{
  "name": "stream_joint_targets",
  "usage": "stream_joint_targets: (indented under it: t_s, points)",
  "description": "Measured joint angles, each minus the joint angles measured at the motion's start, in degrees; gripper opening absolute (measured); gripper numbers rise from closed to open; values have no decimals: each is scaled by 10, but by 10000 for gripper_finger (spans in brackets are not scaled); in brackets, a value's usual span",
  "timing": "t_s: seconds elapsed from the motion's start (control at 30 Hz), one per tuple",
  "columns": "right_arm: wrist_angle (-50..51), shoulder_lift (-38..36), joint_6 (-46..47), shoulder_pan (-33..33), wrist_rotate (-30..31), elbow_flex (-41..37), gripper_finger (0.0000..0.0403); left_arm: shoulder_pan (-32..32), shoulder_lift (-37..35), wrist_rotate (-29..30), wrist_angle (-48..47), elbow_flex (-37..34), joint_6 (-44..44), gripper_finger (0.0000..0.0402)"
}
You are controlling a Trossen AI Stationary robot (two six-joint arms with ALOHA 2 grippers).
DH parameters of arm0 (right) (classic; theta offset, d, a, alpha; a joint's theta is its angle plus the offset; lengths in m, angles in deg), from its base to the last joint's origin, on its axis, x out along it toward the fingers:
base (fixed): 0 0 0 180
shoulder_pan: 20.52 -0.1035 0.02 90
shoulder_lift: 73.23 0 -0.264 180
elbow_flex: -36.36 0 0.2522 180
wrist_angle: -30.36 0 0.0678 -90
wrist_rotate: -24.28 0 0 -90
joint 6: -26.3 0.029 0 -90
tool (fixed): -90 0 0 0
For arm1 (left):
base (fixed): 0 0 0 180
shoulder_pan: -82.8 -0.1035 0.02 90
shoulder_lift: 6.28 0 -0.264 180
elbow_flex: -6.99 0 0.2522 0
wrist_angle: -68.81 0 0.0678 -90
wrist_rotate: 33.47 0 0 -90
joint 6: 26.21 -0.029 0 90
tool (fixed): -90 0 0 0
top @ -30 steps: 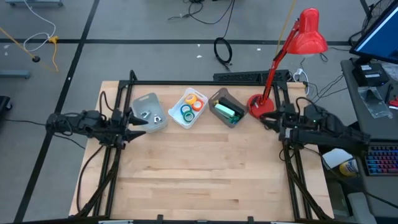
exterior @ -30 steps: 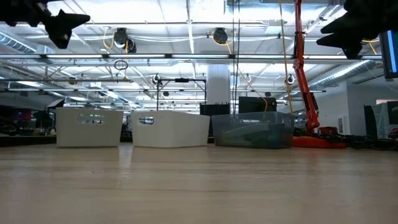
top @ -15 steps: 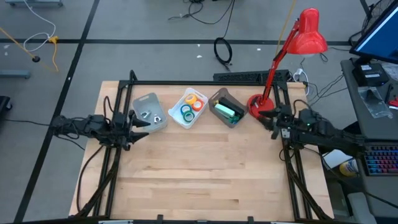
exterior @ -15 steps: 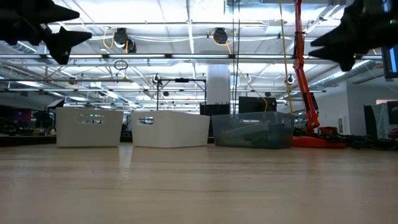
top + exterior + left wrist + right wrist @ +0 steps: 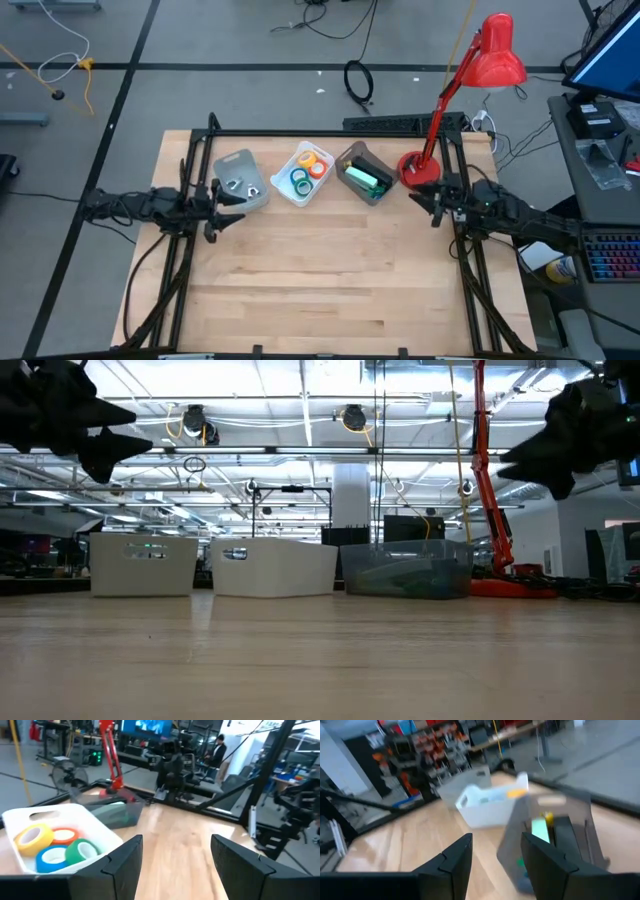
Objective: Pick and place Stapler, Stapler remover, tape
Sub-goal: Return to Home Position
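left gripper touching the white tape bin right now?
Apart. Low view: the left gripper hangs in the air well above the white bin, with a clear gap between them.

- We see a red desk lamp (image 5: 499, 55) standing near the far right corner of the wooden table (image 5: 330, 270).
- A coiled black cable (image 5: 358, 82) lies on the floor beyond.
- Right of the table we spot a keyboard (image 5: 610, 258).
- A person (image 5: 218, 751) stands in the room behind.
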Motion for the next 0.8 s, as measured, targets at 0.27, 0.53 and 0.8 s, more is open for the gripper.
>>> stream_joint_targets:
  t_s: [0.27, 0.53, 0.8]
  points:
    - [39, 1, 14, 0, 0, 0, 160, -31, 0, 0, -13, 0, -14, 237]
    - [36, 1, 16, 0, 4, 0, 160, -39, 6, -59, 86, -57, -5, 237]
    - [27, 1, 20, 0, 61, -19, 160, -39, 6, -57, 85, -58, -6, 237]
